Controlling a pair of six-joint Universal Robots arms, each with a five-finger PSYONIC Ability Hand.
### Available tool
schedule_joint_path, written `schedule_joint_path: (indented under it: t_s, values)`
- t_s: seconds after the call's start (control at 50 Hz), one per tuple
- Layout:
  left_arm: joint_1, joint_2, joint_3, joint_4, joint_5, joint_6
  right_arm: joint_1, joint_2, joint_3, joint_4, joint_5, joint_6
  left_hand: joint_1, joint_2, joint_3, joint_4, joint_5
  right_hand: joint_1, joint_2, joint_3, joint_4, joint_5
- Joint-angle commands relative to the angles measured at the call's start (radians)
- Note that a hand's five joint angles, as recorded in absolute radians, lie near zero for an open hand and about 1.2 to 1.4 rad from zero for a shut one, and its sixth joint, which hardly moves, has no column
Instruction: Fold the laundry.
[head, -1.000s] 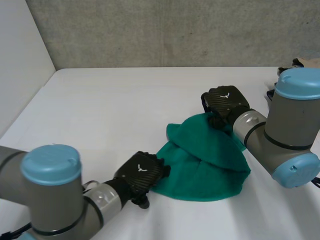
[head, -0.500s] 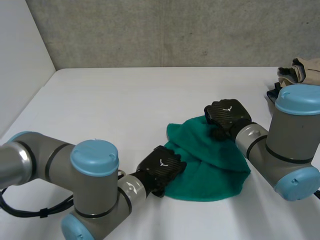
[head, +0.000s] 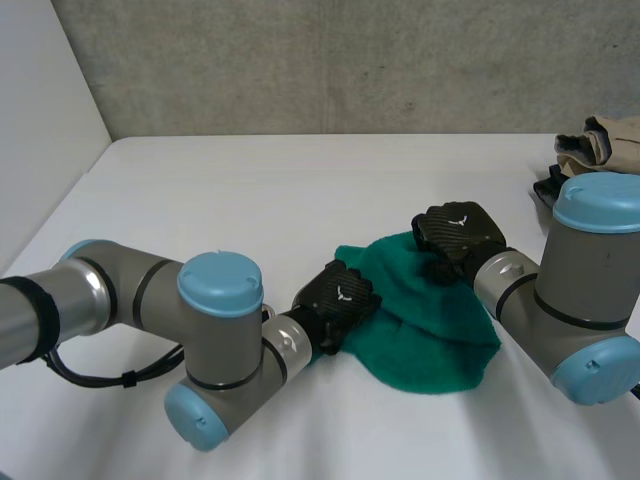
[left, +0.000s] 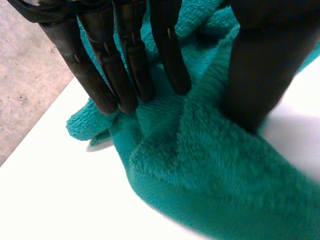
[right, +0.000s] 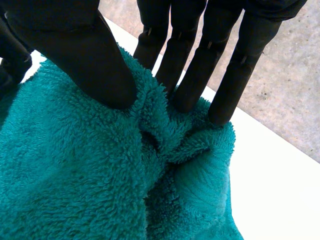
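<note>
Over toward four o'clock on the white tabletop (head: 230, 190), a teal fleecy cloth (head: 435, 335) lies in a loose, rumpled heap, partly doubled over itself. The robot's left hand (head: 338, 298) is at the cloth's nine o'clock edge. Seen from its wrist, the fingers (left: 131, 65) press down on the pile while the thumb (left: 260, 75) stands across a raised ridge, so the hand is still closing on a pinch of fleece. The right hand (head: 458, 233) is at the one o'clock edge, and its fingers (right: 200, 70) and thumb (right: 80, 55) squeeze a bunched fold between them. Away at two o'clock, by the tabletop's far right rim, sits a small pile of beige and dark clothing (head: 598, 148), well apart from the work. To my eye the fold is barely begun. The risk is that each hand ends up with a thick wad, perhaps more than one layer, instead of a clean corner. Lifting from such a grip could drag or twist the whole heap rather than open it. With the hands this near each other, an uneven pull might also let the plush fabric slip out of one pinch.
</note>
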Motion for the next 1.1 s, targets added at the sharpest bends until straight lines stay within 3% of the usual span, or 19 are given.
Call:
schedule_joint_path:
  t_s: [0.02, 0.06, 0.22, 0.36, 0.5, 0.62, 0.8, 0.82, 0.84, 0.86, 0.88, 0.92, 0.98, 1.0, 1.1]
  values:
    - [0.016, -0.038, 0.052, -0.010, 0.008, 0.000, -0.001, 0.000, 0.001, 0.000, 0.000, -0.001, 0.372, 0.383, 0.385, 0.389, 0.427, 0.284, 0.216, 0.211, 0.199, 0.227]
    - [0.019, -0.040, 0.057, -0.018, 0.011, -0.003, -0.002, -0.003, 0.001, 0.000, 0.000, -0.002, 0.563, 0.574, 0.575, 0.580, 0.617, 0.284, 0.216, 0.211, 0.199, 0.227]
    - [0.043, 0.102, -0.003, -0.021, -0.018, -0.058, -0.024, -0.020, -0.004, 0.005, 0.000, -0.003, 0.564, 0.575, 0.576, 0.581, 0.618, 0.284, 0.216, 0.211, 0.199, 0.227]
    - [0.060, 0.415, -0.176, -0.038, -0.064, -0.212, -0.084, -0.091, -0.067, 0.067, 0.002, -0.035, 0.564, 0.575, 0.576, 0.581, 0.618, 0.284, 0.216, 0.211, 0.199, 0.227]
    - [0.089, 0.673, -0.293, -0.047, -0.048, -0.295, -0.121, -0.174, -0.248, 0.074, -0.040, -0.081, 0.564, 0.575, 0.576, 0.581, 0.618, 0.284, 0.216, 0.211, 0.199, 0.227]
    - [0.154, 0.777, -0.329, -0.065, -0.060, -0.348, -0.032, -0.028, -0.430, -0.053, -0.136, -0.035, 0.564, 0.575, 0.576, 0.581, 0.618, 0.284, 0.216, 0.211, 0.199, 0.227]
    - [0.232, 0.785, -0.394, -0.090, -0.064, -0.405, 0.123, 0.266, -0.568, -0.140, -0.247, 0.083, 0.564, 0.575, 0.576, 0.581, 0.618, 0.284, 0.216, 0.211, 0.199, 0.227]
    - [0.240, 0.784, -0.400, -0.090, -0.064, -0.407, 0.135, 0.291, -0.579, -0.141, -0.255, 0.095, 0.564, 0.575, 0.576, 0.581, 0.618, 0.168, 0.100, 0.095, 0.082, 0.110]
    - [0.246, 0.782, -0.405, -0.091, -0.064, -0.404, 0.143, 0.312, -0.591, -0.143, -0.262, 0.107, 0.564, 0.575, 0.576, 0.581, 0.618, -0.110, -0.178, -0.183, -0.195, -0.167]
    - [0.255, 0.775, -0.414, -0.094, -0.066, -0.403, 0.151, 0.346, -0.607, -0.143, -0.267, 0.127, 0.564, 0.575, 0.576, 0.581, 0.618, -0.679, -0.747, -0.752, -0.764, -0.737]
    - [0.260, 0.770, -0.418, -0.094, -0.067, -0.405, 0.152, 0.351, -0.613, -0.143, -0.264, 0.136, 0.564, 0.575, 0.576, 0.581, 0.618, -0.915, -0.983, -0.987, -1.000, -0.972]
    - [0.267, 0.762, -0.425, -0.096, -0.068, -0.407, 0.146, 0.345, -0.622, -0.137, -0.242, 0.146, 0.564, 0.575, 0.576, 0.581, 0.618, -0.938, -1.005, -1.010, -1.023, -0.995]
    - [0.293, 0.758, -0.428, -0.096, -0.063, -0.408, 0.107, 0.284, -0.610, -0.088, -0.137, 0.149, 0.564, 0.575, 0.576, 0.581, 0.618, -0.938, -1.005, -1.010, -1.023, -0.995]
    - [0.303, 0.758, -0.425, -0.096, -0.061, -0.410, 0.082, 0.235, -0.587, -0.039, -0.068, 0.149, 0.564, 0.575, 0.576, 0.581, 0.618, -0.938, -1.005, -1.010, -1.023, -0.995]
    - [0.309, 0.758, -0.405, -0.116, -0.049, -0.405, -0.002, 0.078, -0.470, 0.127, 0.040, 0.132, 0.564, 0.575, 0.576, 0.581, 0.618, -0.938, -1.005, -1.010, -1.023, -0.995]
